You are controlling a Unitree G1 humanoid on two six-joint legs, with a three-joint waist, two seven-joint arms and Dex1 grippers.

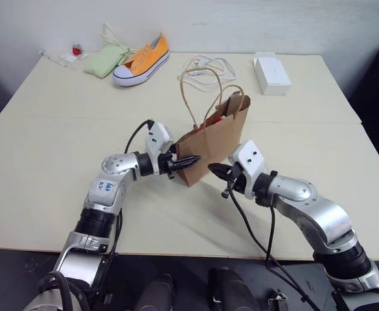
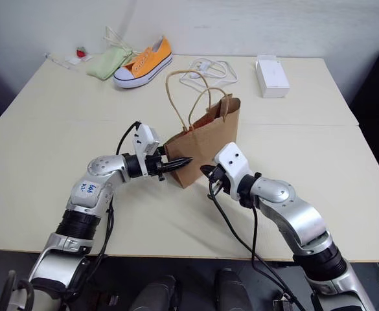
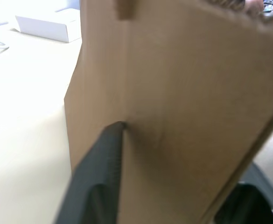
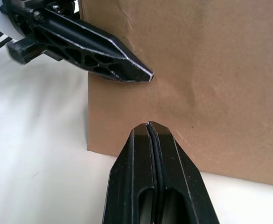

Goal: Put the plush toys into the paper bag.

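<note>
The bag stands mid-table with red plush peeking from its mouth, so the left gripper, fingers partly open at its front panel, and the clenched, empty right gripper should press lightly (paper creases easily) to avoid tipping it.

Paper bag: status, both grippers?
Right gripper shut, empty, tips at paper bag wall. Left gripper pinching bag's front wall. Bag upright, something red inside at rim. Nothing blocking.

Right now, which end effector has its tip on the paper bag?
The left end effector: its tip presses the paper bag's side. The shut right end effector stops short.
</note>
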